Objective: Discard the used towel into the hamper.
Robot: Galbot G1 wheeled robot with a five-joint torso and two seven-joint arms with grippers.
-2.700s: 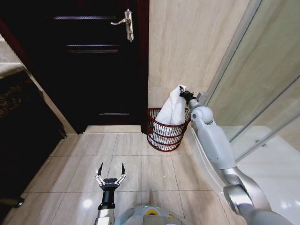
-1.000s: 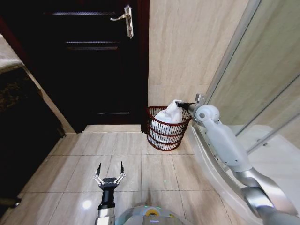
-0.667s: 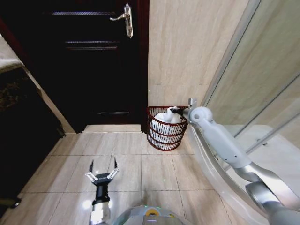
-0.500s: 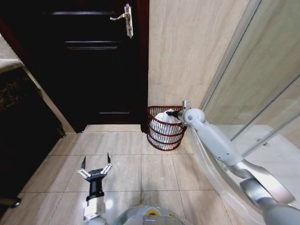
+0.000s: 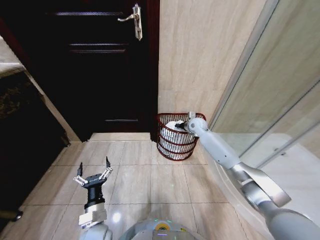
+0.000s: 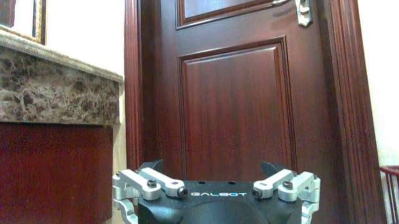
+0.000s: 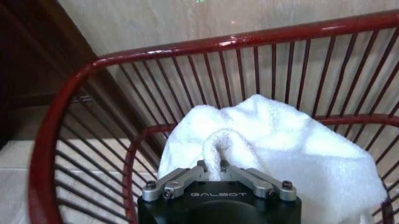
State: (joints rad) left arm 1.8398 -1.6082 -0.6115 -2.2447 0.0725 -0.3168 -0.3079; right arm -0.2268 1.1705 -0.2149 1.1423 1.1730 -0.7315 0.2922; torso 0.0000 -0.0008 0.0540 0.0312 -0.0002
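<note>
Fluffy white towel (image 7: 274, 144) bunched in round wire hamper (image 7: 206, 46), right pincer (image 7: 215, 169) pinching it

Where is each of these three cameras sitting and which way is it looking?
Head view: up on the robot's head, looking forward and down at the floor, door and hamper; both arms show, left gripper open, low.
Left wrist view: on the left wrist, facing the door; left gripper shows.
Right wrist view: on the right wrist, looking into the hamper; right gripper is shut on the towel.
Shared: head and right wrist views both show hamper and towel.
</note>
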